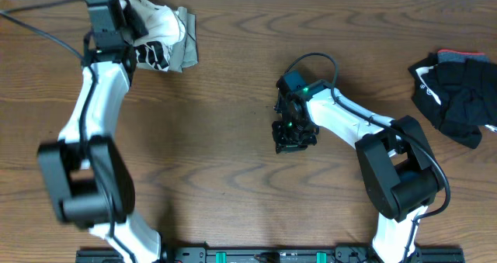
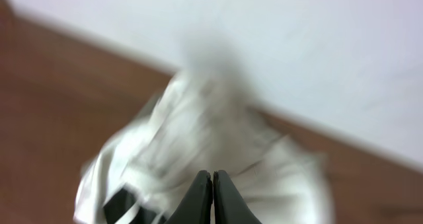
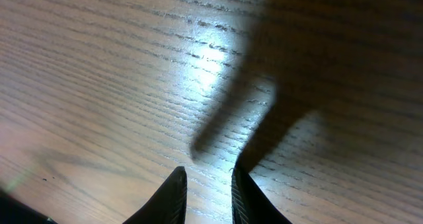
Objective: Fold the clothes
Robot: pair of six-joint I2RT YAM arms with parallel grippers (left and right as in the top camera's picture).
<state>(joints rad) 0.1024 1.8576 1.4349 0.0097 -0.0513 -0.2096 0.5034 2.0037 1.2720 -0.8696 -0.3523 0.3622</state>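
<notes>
The white T-shirt [image 1: 161,24] with its black stripe print lies bunched at the table's far left corner, on top of khaki-beige trousers [image 1: 186,47]. My left gripper [image 1: 133,24] moves fast above this pile, shut, fingertips pressed together. In the left wrist view the shirt [image 2: 218,135] fills the blurred space just beyond the left gripper [image 2: 212,175], and no cloth shows between the fingers. My right gripper [image 1: 293,137] points down at bare wood in the middle of the table. Its jaws stand a little apart with nothing between them, as the right wrist view shows [image 3: 206,176].
A black bundle [image 1: 458,92] with a red edge lies at the far right of the table. The white wall [image 2: 297,45] rises right behind the shirt pile. Brown wood tabletop [image 1: 217,154] spreads between the two arms.
</notes>
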